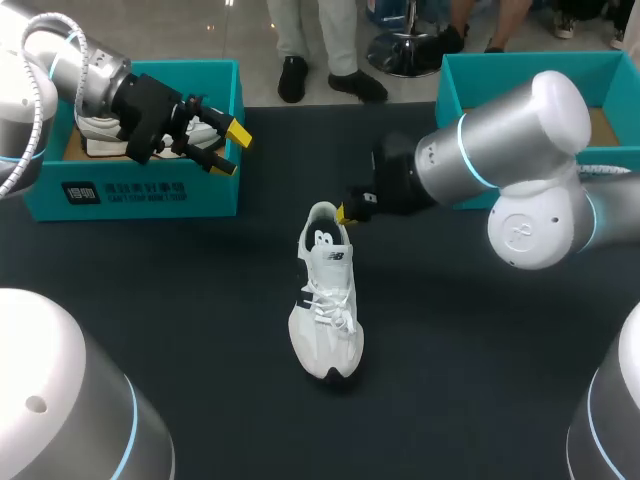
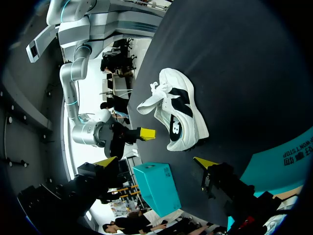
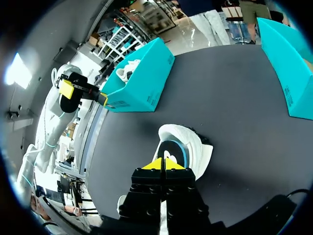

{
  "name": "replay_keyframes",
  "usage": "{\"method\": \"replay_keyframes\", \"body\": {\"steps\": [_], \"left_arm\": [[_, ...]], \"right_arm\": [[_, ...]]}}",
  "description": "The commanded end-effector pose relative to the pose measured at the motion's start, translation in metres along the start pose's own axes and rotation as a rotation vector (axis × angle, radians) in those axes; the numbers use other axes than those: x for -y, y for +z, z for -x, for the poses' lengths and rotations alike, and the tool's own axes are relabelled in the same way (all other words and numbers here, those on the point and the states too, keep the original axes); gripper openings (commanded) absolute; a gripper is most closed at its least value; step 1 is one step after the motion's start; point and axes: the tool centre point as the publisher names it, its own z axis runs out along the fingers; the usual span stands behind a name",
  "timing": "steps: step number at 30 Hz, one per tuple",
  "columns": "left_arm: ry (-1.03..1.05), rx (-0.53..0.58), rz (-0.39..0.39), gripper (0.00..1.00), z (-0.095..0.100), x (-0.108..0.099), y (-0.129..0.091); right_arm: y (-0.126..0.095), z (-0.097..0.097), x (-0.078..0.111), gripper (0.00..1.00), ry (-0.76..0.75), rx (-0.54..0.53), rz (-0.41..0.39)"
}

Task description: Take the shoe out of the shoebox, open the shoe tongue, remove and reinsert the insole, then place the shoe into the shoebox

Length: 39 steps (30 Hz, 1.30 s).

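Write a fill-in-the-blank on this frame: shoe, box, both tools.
1. The shoe stands on the ___, not in a box.
2. The left tool is ___, at the left box.
3. The right tool is ___, at the shoe's heel end.
Missing words: table; open; shut.
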Motion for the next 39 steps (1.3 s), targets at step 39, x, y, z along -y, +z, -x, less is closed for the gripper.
{"method": "replay_keyframes", "body": {"steps": [39], "left_arm": [[0.001,-0.001,-0.001,1.00,0.000,0.000,0.000]], "right_arm": [[0.032,-0.008,0.003,0.00,0.073,0.549,-0.079]]}}
